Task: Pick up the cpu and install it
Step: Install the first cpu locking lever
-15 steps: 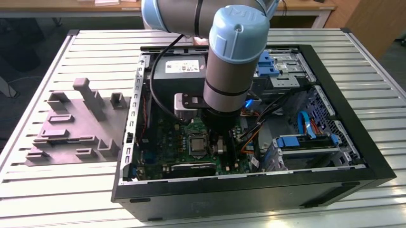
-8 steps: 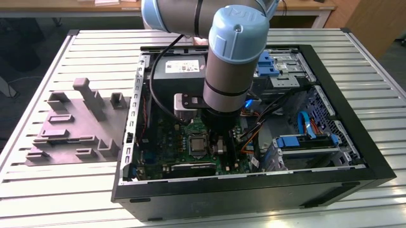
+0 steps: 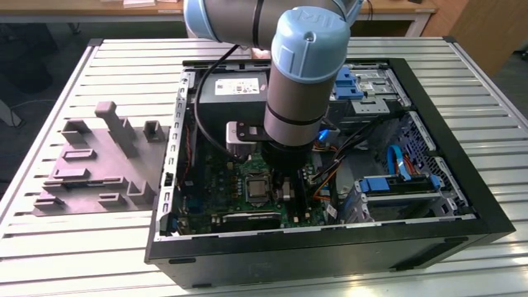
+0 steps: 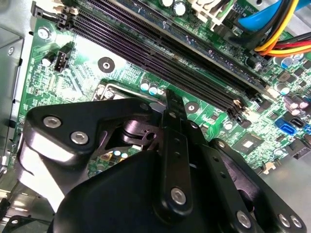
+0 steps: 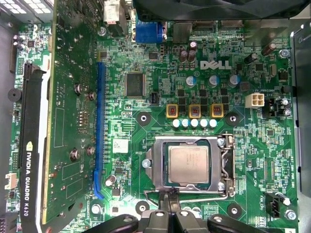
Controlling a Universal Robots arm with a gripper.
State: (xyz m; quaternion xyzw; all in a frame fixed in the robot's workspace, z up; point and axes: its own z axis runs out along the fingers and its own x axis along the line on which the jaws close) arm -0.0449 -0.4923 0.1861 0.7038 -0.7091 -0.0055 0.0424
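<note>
The cpu point(image 5: 188, 164) lies flat in the socket point(image 5: 154, 165), just beyond the gripper point(image 5: 167, 209), whose fingertips are closed and hold nothing.

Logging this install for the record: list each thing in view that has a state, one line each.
cpu: lying flat in the socket, free of the gripper.
socket frame: closed, chip top uncovered.
gripper: low over the socket edge, holding nothing visible.
computer case: on its side, panel off, board exposed.
memory slots: partly filled.
</note>
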